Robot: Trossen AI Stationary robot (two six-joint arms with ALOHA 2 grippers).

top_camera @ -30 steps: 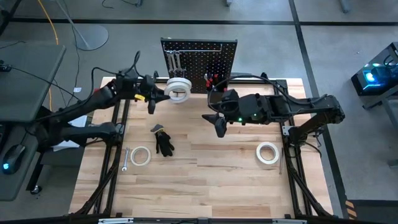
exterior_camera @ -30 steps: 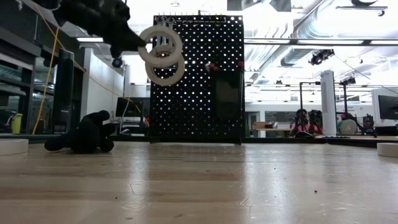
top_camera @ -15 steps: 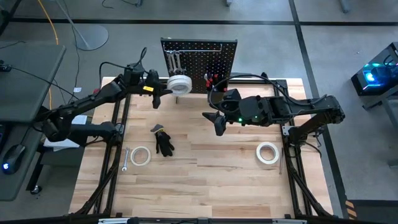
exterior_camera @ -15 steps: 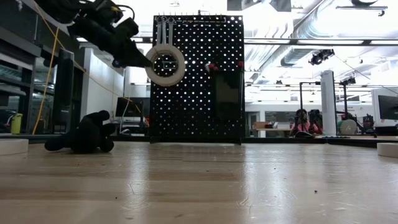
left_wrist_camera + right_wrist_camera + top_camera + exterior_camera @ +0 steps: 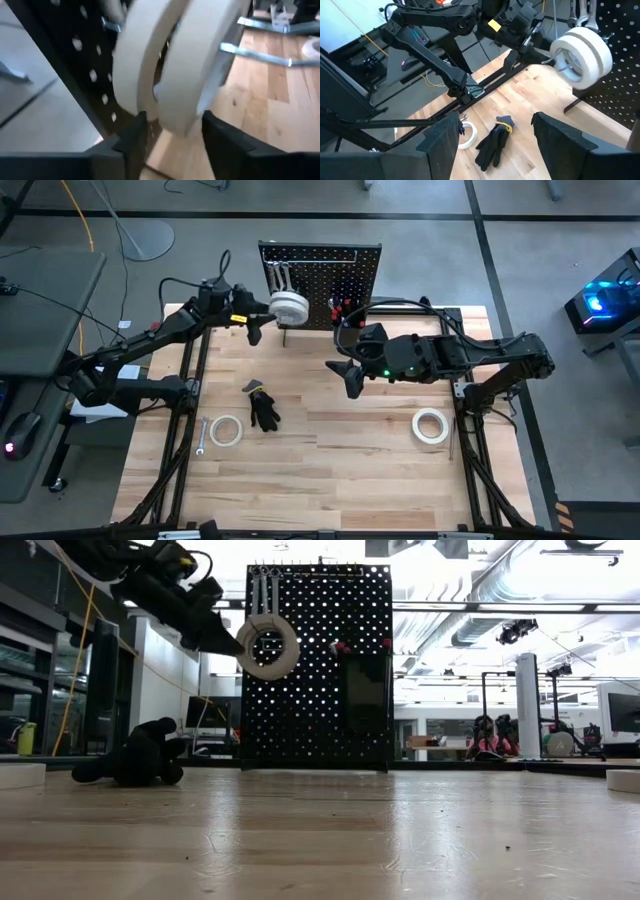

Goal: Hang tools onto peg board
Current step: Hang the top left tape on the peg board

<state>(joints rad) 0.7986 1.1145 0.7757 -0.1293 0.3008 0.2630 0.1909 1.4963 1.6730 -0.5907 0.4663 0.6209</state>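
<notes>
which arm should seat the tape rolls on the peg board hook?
Left. Its pincer is already releasing a tape roll right against the peg board. The right pincer hangs open over mid-table, holding nothing.

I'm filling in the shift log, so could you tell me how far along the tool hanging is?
Done: wrenches already hang on the peg board. In hand: the left gripper is releasing one tape roll beside another already hung on the board. Left: two more tape rolls and a small wrench lie on the table; the right gripper hovers open, empty.
</notes>
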